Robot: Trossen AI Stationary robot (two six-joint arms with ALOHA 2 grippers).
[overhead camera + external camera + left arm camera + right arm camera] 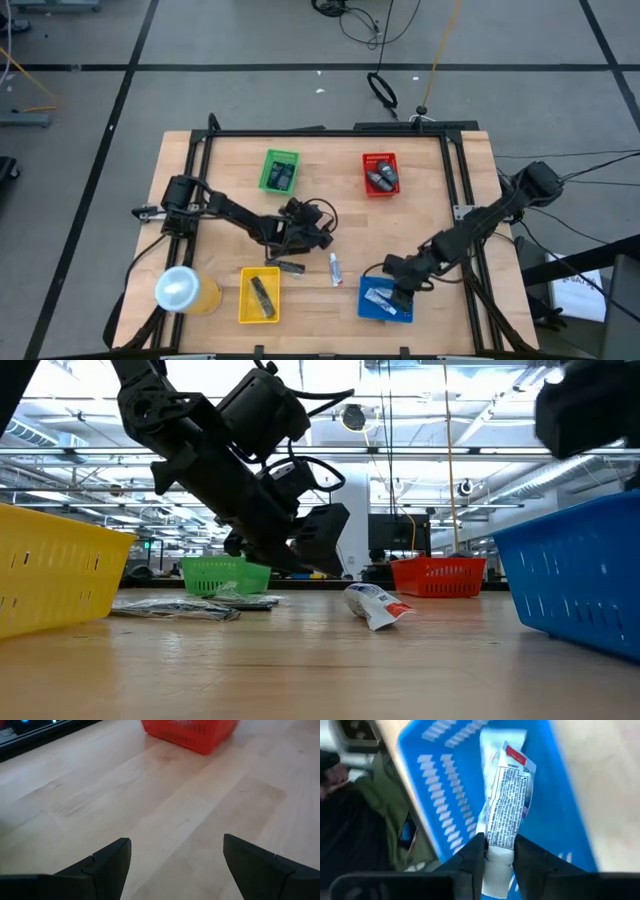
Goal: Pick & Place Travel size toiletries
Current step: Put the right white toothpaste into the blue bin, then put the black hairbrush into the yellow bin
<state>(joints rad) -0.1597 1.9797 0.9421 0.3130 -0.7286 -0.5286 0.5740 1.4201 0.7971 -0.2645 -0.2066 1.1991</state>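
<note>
While right pincer (499,854) grips tube (506,805) inside blue basket (440,795) walls, left pincer (175,865) wide open, empty, above bare tabletop (165,805).

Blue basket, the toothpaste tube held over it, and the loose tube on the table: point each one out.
blue basket (372,312): high view, its left rim.
held toothpaste tube (506,817): right wrist view, printed body, cap end between the right pincer's fingers.
loose tube (335,267): high view, middle of its white body.

The table (330,210) was viewed from directly overhead. The low view was taken at tabletop level, facing the room. Each wrist view was taken close, past its fingers. The red basket (380,173) was shared by overhead, low and left wrist views.
</note>
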